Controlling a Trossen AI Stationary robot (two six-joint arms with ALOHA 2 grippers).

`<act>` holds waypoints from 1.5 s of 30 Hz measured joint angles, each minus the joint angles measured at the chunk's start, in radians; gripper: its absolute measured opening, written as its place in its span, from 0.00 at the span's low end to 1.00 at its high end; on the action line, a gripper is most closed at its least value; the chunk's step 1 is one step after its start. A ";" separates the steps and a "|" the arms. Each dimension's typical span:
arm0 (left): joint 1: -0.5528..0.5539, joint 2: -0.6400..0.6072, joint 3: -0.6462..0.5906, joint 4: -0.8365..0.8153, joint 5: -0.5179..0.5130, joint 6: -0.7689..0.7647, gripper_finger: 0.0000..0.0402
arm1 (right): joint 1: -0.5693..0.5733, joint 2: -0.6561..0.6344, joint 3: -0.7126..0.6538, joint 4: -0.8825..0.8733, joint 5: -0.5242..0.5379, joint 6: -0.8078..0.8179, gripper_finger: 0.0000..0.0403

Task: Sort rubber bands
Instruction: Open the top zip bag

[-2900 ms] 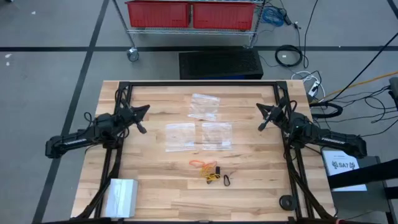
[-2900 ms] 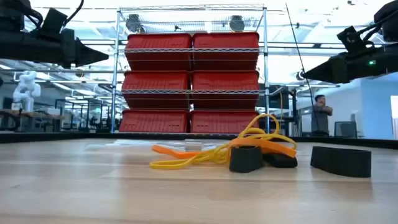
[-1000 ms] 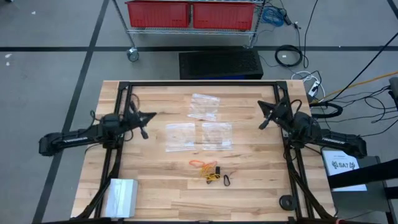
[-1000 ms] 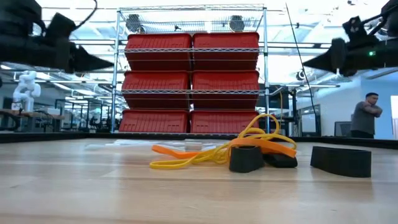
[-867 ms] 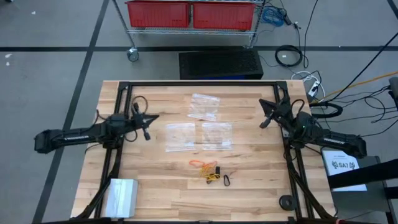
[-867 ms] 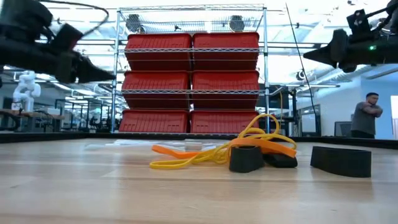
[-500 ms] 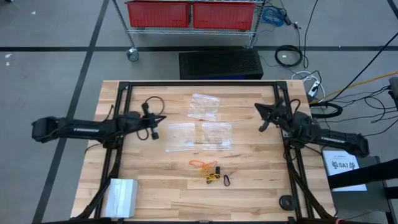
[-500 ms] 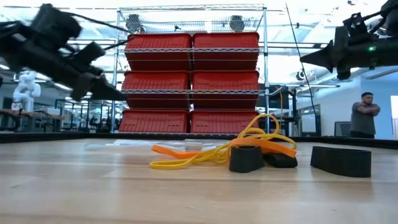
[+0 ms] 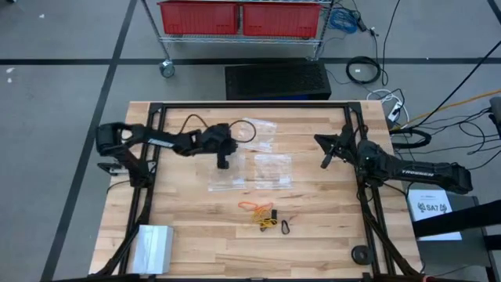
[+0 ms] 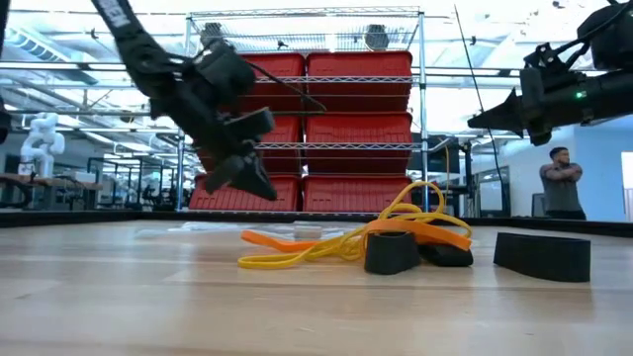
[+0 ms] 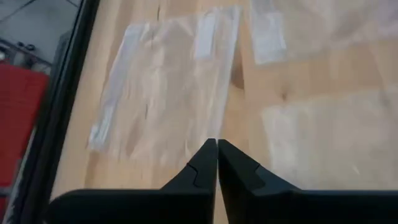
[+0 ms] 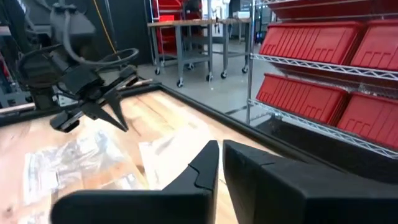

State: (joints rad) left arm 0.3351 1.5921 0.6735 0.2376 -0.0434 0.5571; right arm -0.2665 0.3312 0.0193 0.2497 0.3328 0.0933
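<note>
The rubber bands (image 9: 264, 216) lie in a small tangle on the wooden table (image 9: 196, 258), toward its near edge. In the low view they show as orange and yellow loops (image 10: 346, 242) with black ones (image 10: 391, 251) beside them. My left gripper (image 9: 223, 164) hangs shut over the table's middle, tipped down, above the far edge of a clear plastic bag (image 11: 168, 93). It is well short of the bands. My right gripper (image 9: 324, 161) is held level and shut by the table's right side. It touches nothing.
Three clear plastic bags (image 9: 257, 133) (image 9: 227, 171) (image 9: 272, 169) lie flat in the table's middle. A white box sits at the near left corner. Red bins on a wire rack (image 10: 307, 129) stand beyond the far edge. A person (image 10: 562, 183) stands in the room behind.
My left gripper has swung from the table's left side toward its middle, over the bags. It has tipped from level to slanting down. The bands and bags have not moved.
</note>
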 joint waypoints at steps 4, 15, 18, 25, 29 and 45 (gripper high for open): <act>0.026 0.052 0.067 -0.064 0.023 0.009 0.16 | 0.000 0.018 0.000 0.000 0.000 0.000 0.11; 0.046 0.175 0.139 -0.156 -0.039 0.103 0.32 | -0.002 0.023 0.000 0.034 0.005 -0.025 0.17; 0.058 0.192 0.149 -0.155 -0.035 0.104 0.32 | -0.002 0.024 0.000 0.029 0.005 -0.005 0.18; 0.062 0.237 0.152 -0.157 0.016 0.104 0.20 | -0.002 0.029 0.000 0.027 0.001 0.019 0.18; 0.060 0.239 0.152 -0.154 0.014 0.104 0.04 | -0.002 0.029 0.000 0.038 0.001 0.030 0.18; 0.051 0.035 0.145 -0.181 0.096 0.012 0.00 | 0.000 0.145 0.043 0.161 -0.129 0.045 0.18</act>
State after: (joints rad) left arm 0.3859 1.6267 0.8185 0.0566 0.0524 0.5687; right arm -0.2663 0.4761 0.0620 0.4111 0.2038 0.1383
